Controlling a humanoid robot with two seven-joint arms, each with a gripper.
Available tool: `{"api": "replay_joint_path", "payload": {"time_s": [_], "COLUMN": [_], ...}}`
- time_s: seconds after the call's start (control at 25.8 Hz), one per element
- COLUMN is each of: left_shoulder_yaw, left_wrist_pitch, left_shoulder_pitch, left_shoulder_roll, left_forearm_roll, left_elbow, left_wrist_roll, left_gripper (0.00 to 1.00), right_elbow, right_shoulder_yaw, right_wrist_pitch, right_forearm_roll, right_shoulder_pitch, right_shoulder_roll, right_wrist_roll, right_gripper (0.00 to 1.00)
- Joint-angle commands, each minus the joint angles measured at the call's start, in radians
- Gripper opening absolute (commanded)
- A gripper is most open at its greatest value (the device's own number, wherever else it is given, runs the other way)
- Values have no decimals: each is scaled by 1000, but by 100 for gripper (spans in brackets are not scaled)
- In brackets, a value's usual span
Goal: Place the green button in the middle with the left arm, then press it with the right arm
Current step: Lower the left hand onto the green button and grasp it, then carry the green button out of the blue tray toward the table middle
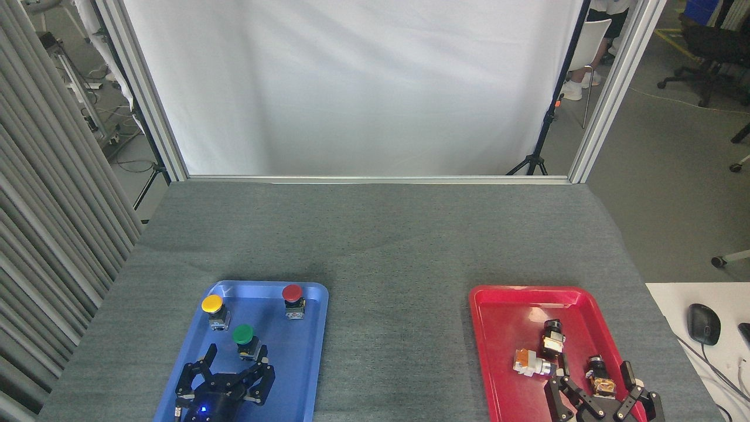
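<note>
Green button [243, 336] stood upright in the blue tray [293, 375], roughly at tray centre, nearer the tray's left edge than the right. Yellow button [213, 308] sat toward the tray's far left corner; red button [293, 298] near the far right corner. Left gripper [234, 357] was over the near half of the blue tray, fingers [208, 356] spread apart, tips just beside the green button's body on its near side; contact could not be told. A blue light showed on the gripper's base.

Right gripper [595, 387] was over the near right corner of the red tray [504, 328], fingers splayed apart, holding nothing, among three small switch parts [533, 363]. The middle [398, 328] of the table, grey cloth between the trays, was bare.
</note>
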Motion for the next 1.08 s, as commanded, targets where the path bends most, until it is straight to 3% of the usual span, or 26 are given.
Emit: {"api": "replay_joint_path", "payload": {"time_s": [0.0, 0.23, 0.39, 0.5, 0.62, 0.77, 1.05], "left_shoulder_yaw": [0, -3, -9, -14, -26, -54, -77], "left_wrist_pitch": [0, 0, -2, -5, -15, -63, -149], "left_shoulder_pitch": [-15, -47, -59, -64, -68, -64, -68], "left_shoulder_roll": [-1, -3, -3, -3, 2, 13, -3], "left_forearm_roll": [0, 0, 2, 2, 0, -1, 2], "left_elbow": [14, 54, 66, 77, 86, 75, -26], "left_wrist_roll": [-1, 1, 1, -1, -7, -2, 5], "left_gripper": [96, 91, 78, 56, 30, 3, 0], "right_elbow": [-9, -20, -11, -3, -5, -5, -3], "right_shoulder_yaw": [2, 6, 20, 48, 74, 79, 75], "right_wrist_pitch": [3, -12, -5, -15, -37, -74, -111], "right_forearm_roll": [-3, -3, -19, -64, -66, -66, -70], "right_shoulder_pitch": [3, 3, -39, -45, -45, -45, -45], "right_shoulder_roll": [5, -28, -21, -37, -28, -28, -22], "right_wrist_roll": [0, 0, 2, 2, 0, -1, -4], "right_gripper": [100, 100, 100, 100, 100, 100, 100]}}
